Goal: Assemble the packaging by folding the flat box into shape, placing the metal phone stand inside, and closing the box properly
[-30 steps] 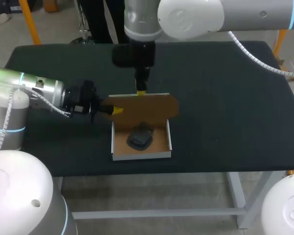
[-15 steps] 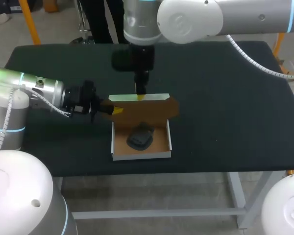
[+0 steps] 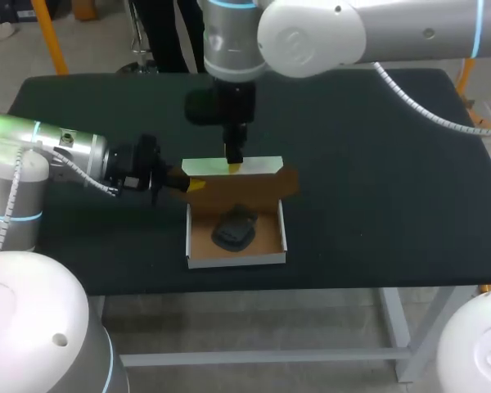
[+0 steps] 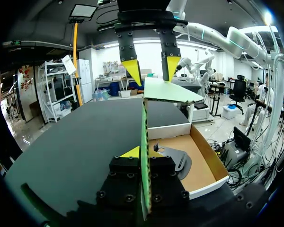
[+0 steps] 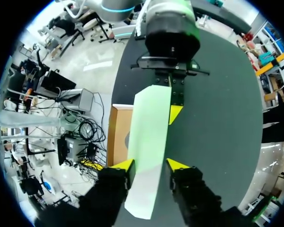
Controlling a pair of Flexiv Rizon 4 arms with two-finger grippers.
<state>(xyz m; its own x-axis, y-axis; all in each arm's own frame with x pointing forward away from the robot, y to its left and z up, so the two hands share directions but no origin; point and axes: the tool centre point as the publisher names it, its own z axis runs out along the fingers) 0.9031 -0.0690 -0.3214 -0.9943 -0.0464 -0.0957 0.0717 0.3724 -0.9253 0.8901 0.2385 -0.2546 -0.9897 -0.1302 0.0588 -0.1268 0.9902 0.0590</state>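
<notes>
Box point(image 3: 236, 260), phone stand point(image 3: 233, 229) inside, is sitting on the table point(image 3: 376, 164) with lid point(image 3: 250, 188) upright — left gripper point(image 3: 194, 185) is clamping its edge, right gripper point(image 3: 236, 164), fingers spread, is tipping the top flap point(image 3: 262, 166) further forward than a second ago: closing is starting.

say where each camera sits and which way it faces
head view: fixed above and behind the robot, looking down on the black table and open brown cardboard box; both arms show, with left gripper and right gripper.
left wrist view: on the left arm, looking along its own gripper, shut on the upright lid, toward the right gripper.
right wrist view: on the right arm, looking down past its own gripper onto the white lid flap.
shared: each wrist view shows the other gripper.
</notes>
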